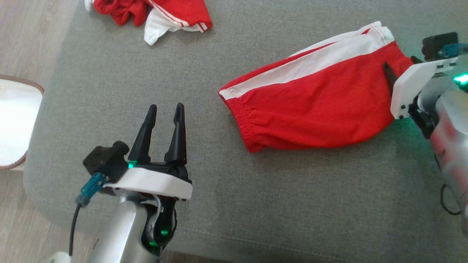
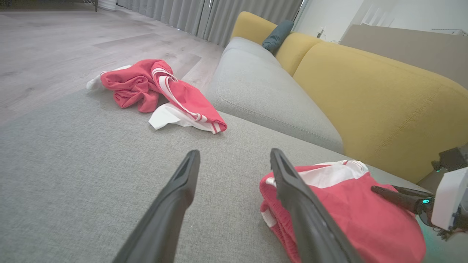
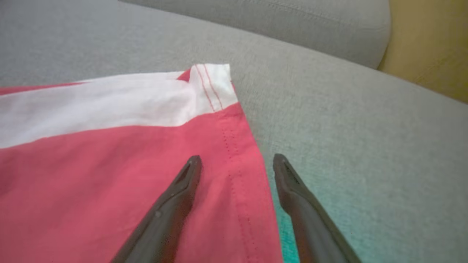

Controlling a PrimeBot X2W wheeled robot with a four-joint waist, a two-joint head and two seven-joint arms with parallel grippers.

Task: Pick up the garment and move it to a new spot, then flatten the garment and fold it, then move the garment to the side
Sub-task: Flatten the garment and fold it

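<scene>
**A:** Where's the garment (image 1: 310, 109) for us rn?

**B:** Red shorts w/ a white side stripe, lying folded over and fairly flat on the grey cushion (image 1: 109, 73). The elastic waistband end faces our left gripper (image 1: 166, 106). The hemmed leg end is at our right gripper (image 3: 237, 157).

**A:** Left gripper state?

**B:** Fingers spread wide, nothing btwn them. It's over bare cushion, well apart from the shorts on the waistband side.

**A:** And the right?

**B:** Jaws parted wide too, gripping nothing. It's right at the shorts' leg hem. In the right wrist view one finger lies over the red cloth and the other over grey fabric just beside the hem, so the stitched edge runs btwn them. We can't tell if either tip touches the cloth.

**A:** Any print or tag on the shorts?

**B:** What we can make out is stitching: 2 thin red lines across the white hem patch, plus a dotted seam down the red hem.

**A:** Anything else near the shorts?

**B:** A crumpled red-and-white heap (image 1: 161, 12), well apart from the shorts, out past the waistband end at the cushion's edge. In the left wrist view a yellow sofa back (image 2: 365, 91) rises behind the shorts, w/ a teal pillow (image 2: 278, 36) farther along it. There's a green glow on the cushion just beside the hem.
</scene>
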